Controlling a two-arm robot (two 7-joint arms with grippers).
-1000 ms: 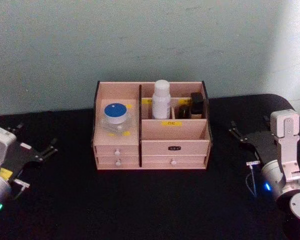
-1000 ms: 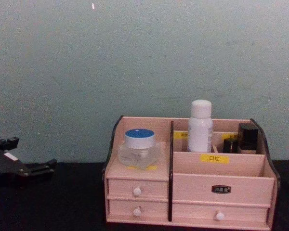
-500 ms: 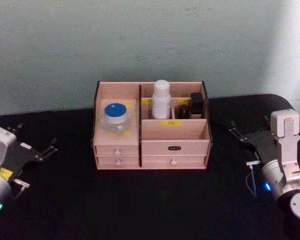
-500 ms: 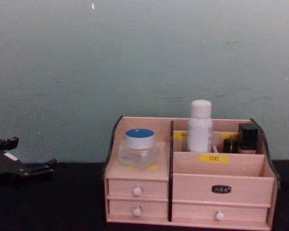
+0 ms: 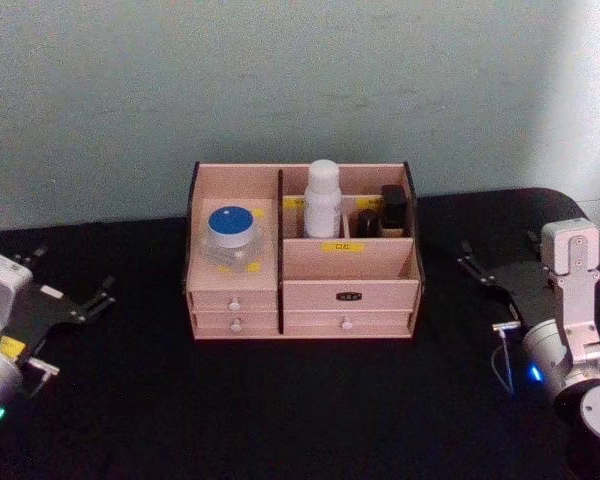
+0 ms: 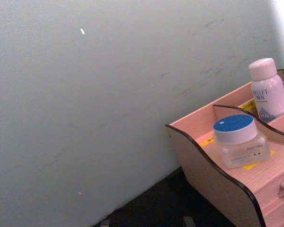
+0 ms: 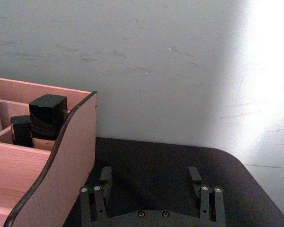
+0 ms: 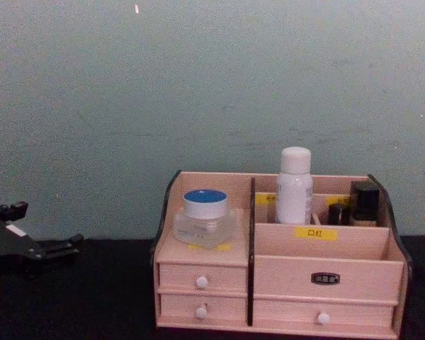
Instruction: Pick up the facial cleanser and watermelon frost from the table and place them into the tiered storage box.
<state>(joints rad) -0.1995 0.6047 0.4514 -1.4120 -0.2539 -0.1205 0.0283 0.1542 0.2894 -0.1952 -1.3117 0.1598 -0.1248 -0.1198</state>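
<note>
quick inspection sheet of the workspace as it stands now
surface: black table, bare in front of the box
tiered storage box: at the table's back, against the wall, drawers shut
facial cleanser: upright in a rear compartment
watermelon frost: on the box's left shelf, lid on
clutter: small black bottles in the rear right compartment
left gripper: open, apart from the box, holding nothing
right gripper: open, apart from the box, holding nothing
cables: thin wire by the right arm
surroundings: plain pale wall
</note>
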